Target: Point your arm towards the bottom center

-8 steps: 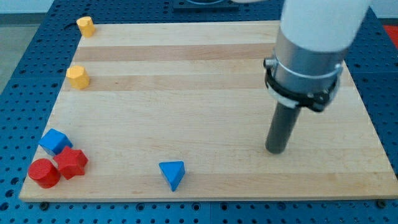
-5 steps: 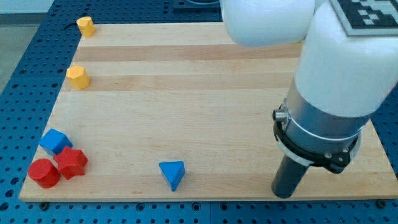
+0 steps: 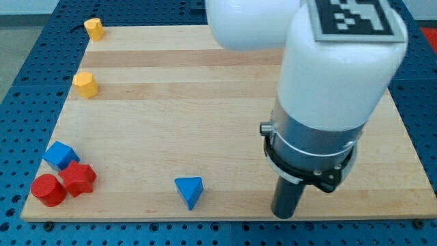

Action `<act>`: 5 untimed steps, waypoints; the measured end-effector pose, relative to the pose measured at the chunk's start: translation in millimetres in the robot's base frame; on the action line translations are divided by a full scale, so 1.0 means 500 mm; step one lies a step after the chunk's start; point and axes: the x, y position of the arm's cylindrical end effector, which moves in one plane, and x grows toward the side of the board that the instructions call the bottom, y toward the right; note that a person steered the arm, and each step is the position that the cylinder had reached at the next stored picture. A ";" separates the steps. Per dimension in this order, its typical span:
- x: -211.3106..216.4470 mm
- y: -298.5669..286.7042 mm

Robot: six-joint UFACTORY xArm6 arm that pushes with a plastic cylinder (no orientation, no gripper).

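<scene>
My tip [image 3: 284, 215] rests on the wooden board [image 3: 205, 96] near its bottom edge, a little right of the middle. A blue triangular block [image 3: 189, 191] lies to the tip's left, well apart from it. A blue cube [image 3: 60, 155], a red star-like block [image 3: 78, 179] and a red cylinder [image 3: 48, 190] cluster at the bottom left corner. A yellow block [image 3: 86, 84] sits at the left edge and another yellow block [image 3: 94, 28] at the top left corner.
The white and grey arm body [image 3: 328, 89] covers much of the board's right half. A blue perforated table [image 3: 20, 82] surrounds the board.
My tip has moved down to the board's bottom edge and then left toward the bottom middle. No block has moved.
</scene>
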 end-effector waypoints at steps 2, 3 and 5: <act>-0.001 -0.060; 0.000 -0.061; -0.003 -0.131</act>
